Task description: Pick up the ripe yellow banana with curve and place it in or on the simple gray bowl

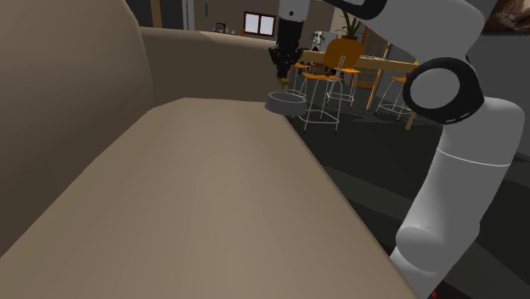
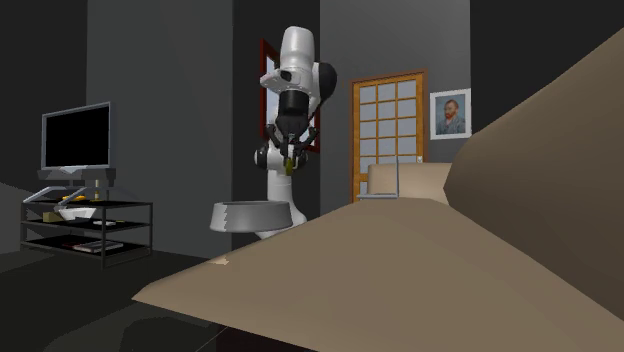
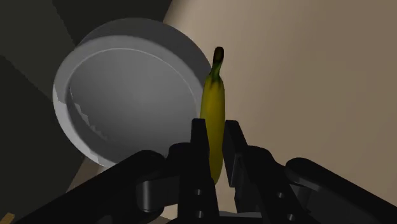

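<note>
Black fingers point(image 3: 198, 140) of the gripper point(image 3: 215, 125) pinch a smooth, gently curved yellow banana point(image 3: 214, 95), whose dark stem tip points out past the fingertips. Beyond the fingertips and just beside the banana sits a round, plain grey bowl point(image 3: 63, 89) with a wide rim, near the edge of a matte beige surface point(image 3: 305, 83). Orange chairs point(image 1: 327, 75) stand well beyond

matt finishes, little shine

the banana point(image 3: 213, 108) has smooth yellow skin with a faint sheen and a dull, dark stem tip. the bowl point(image 3: 127, 95) is plain grey, smooth and matt, and its material cannot be told. the end effector point(image 3: 215, 137) is matt black, like hard plastic. the tan surface point(image 1: 195, 195) looks even and matt, with no weave showing. the arm point(image 1: 463, 170) has a smooth white shell, lightly glossy.
</note>
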